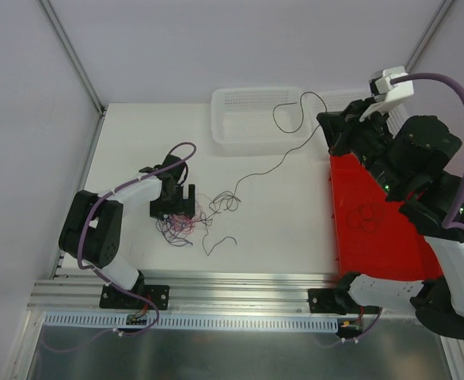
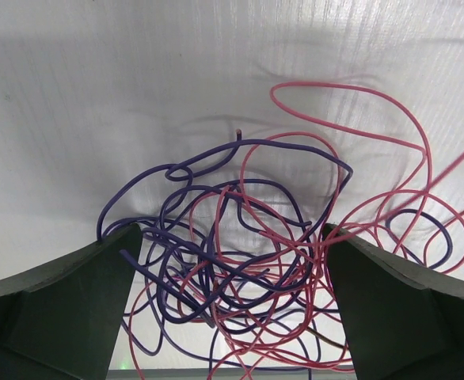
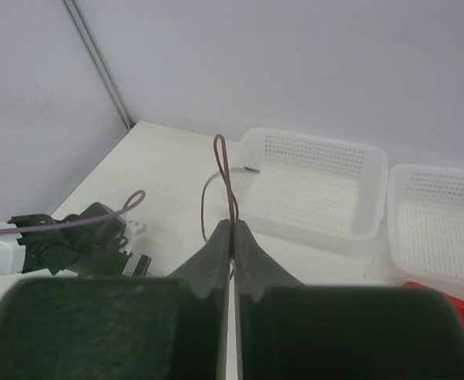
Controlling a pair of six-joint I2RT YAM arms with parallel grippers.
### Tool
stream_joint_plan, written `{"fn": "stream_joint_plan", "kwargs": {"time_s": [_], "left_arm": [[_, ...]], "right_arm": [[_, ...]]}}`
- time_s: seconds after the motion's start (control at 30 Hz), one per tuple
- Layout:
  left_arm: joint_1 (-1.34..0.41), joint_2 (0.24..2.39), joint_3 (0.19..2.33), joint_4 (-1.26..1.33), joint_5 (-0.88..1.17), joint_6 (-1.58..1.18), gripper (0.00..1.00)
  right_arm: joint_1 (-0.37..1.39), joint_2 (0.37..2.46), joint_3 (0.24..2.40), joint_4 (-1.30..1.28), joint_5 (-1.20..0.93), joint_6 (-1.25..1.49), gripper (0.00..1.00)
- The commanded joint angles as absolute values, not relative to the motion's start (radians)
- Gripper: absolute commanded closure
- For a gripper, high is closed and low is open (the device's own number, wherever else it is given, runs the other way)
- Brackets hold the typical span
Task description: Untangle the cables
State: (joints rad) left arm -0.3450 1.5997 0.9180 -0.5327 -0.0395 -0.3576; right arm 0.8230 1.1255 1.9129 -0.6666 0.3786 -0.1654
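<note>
The left gripper [image 2: 232,247] is being held wide open astride the tangled thin purple and pink-red cables [image 2: 240,261] on the white table [image 2: 97,95]. A thin dark cable [image 3: 226,170] is being pinched in the closed right gripper [image 3: 233,231]; white perforated plastic baskets [image 3: 319,224] are lying beyond it.

The desk [image 2: 97,79] is white and matt, with a fine ribbed grain. The cables [image 2: 248,261] have smooth, slightly glossy plastic sheaths. The left hand [image 2: 232,234] has matt dark fingers [image 2: 66,309]. The basket [image 1: 248,119] is perforated white plastic; the rail [image 1: 240,286], brushed metal.
</note>
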Motion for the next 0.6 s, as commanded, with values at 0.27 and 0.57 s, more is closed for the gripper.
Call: {"fn": "stream_joint_plan", "kwargs": {"time_s": [0.27,0.57], "left_arm": [[-0.339,1.532,0.94,-0.557,-0.12,-0.362,0.01],[-0.339,1.531,0.936,-0.558,-0.143,-0.357,0.01]], "right_arm": [[0.743,1.074,1.761,-0.774,0.466,-0.12,0.99],[0.516,1.0,1.126,-0.672,0.338,0.136,0.99]]}}
